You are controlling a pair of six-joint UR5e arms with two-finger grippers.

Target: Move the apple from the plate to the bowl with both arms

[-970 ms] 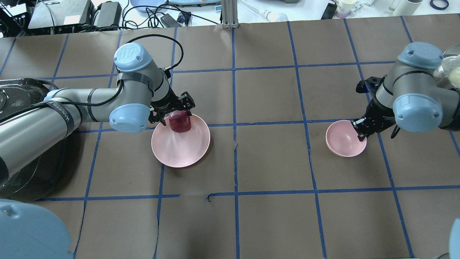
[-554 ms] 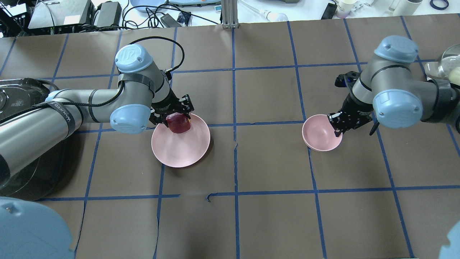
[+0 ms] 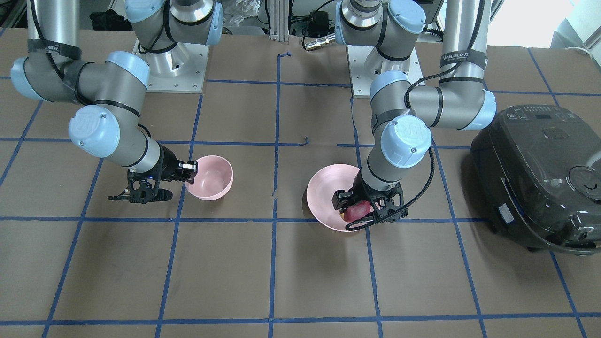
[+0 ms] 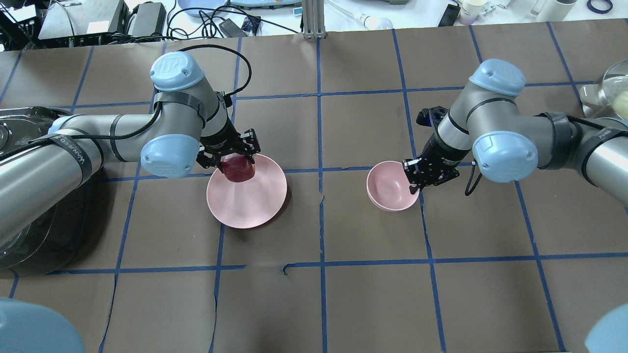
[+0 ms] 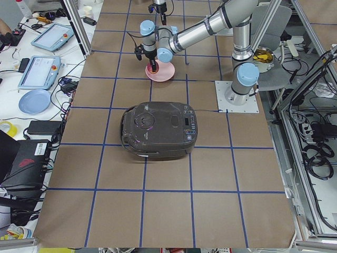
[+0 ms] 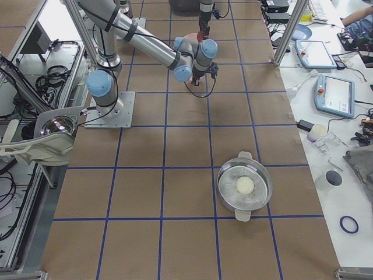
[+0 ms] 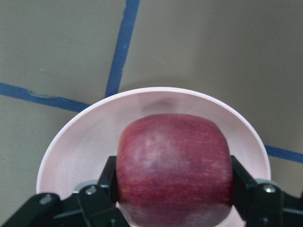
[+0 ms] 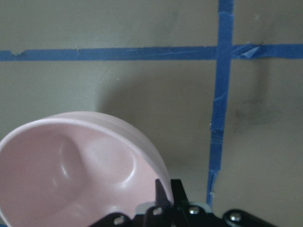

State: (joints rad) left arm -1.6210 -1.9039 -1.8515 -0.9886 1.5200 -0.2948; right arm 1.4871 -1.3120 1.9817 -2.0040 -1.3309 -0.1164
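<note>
On the brown taped table (image 4: 343,299), your left gripper (image 4: 235,163) clamps the apple (image 4: 238,169) over the plate's (image 4: 250,203) far edge, and the bowl (image 4: 387,189), rim pinched in your right gripper (image 4: 415,180), lies to the apple's right.

The word "WANJEED", followed by letters too small to read, is being shown in white on a black strap (image 3: 462,57) wrapped around the left arm (image 3: 450,105). A "UR" logo is being displayed on that arm's blue joint cap (image 3: 406,137) and on a matching cap (image 3: 89,123) of the right arm (image 3: 115,87). Markings are being carried on the black cooker (image 3: 535,155), but they cannot be read.
</note>
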